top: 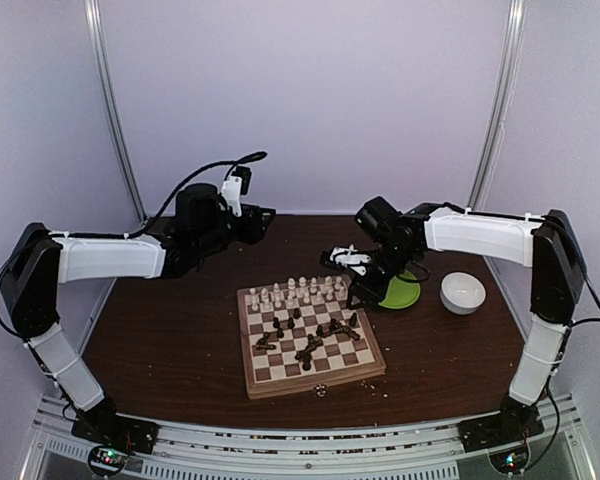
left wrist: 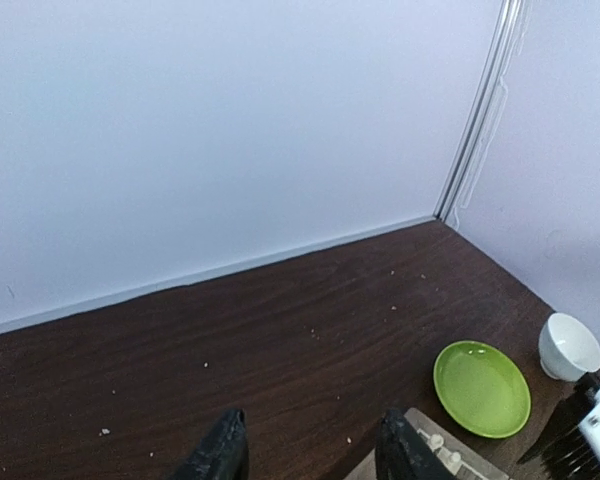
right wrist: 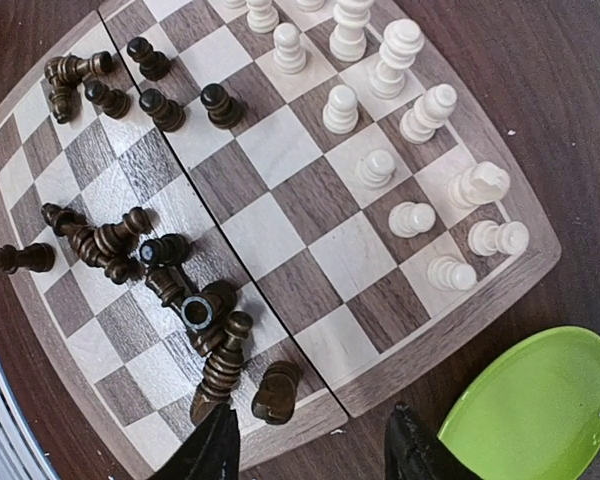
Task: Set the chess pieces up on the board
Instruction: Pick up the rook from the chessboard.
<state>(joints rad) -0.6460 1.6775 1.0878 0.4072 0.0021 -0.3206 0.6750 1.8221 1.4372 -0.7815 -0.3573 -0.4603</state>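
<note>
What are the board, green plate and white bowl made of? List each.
Board: wood, with visible grain in light and dark squares and a satin finish.
Green plate: smooth, glossy, uniform colour; plastic or glazed ceramic, can't tell which.
White bowl: smooth white, likely ceramic or plastic.

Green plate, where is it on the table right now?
In the top view the green plate lies on the table off the board's far right corner, with the white bowl just to its right.

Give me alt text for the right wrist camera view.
A chessboard from above: pale pieces stand along one side, dark pieces lie mostly toppled on the other. A green plate sits beside it, near the open end effector.
</note>
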